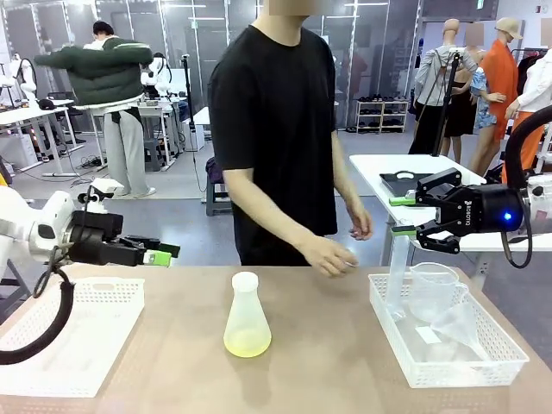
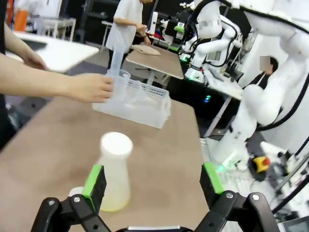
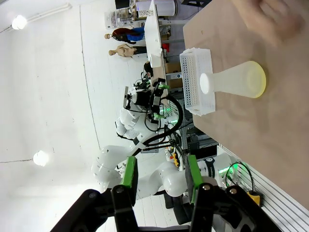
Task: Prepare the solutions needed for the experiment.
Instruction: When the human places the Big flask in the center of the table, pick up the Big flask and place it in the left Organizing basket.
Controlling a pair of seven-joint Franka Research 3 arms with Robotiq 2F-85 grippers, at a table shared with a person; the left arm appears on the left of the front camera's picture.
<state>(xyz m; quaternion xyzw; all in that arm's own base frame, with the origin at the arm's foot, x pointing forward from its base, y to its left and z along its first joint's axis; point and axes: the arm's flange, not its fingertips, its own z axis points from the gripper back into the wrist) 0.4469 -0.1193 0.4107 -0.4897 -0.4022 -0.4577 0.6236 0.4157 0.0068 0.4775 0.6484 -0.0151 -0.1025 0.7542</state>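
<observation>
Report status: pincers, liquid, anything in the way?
Left pincer open, empty. Right pincer open, empty, raised near right basket. Yellow liquid in flask, mid-table. Person's hand beyond flask.

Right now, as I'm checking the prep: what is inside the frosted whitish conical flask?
A shallow layer of pale yellow-green see-through liquid lies at the flask's bottom. Its white round top covers the mouth, hiding the neck's inside.

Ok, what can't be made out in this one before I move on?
Front view: what the person's hand pinches, if anything, is too small to tell.
Right wrist view: the blurred hand is cut off by the top edge.
Left wrist view: a white disc beside the flask sits half behind a pad of the left gripper.
Front view: clear vessels in the right basket overlap; markings unreadable.
</observation>
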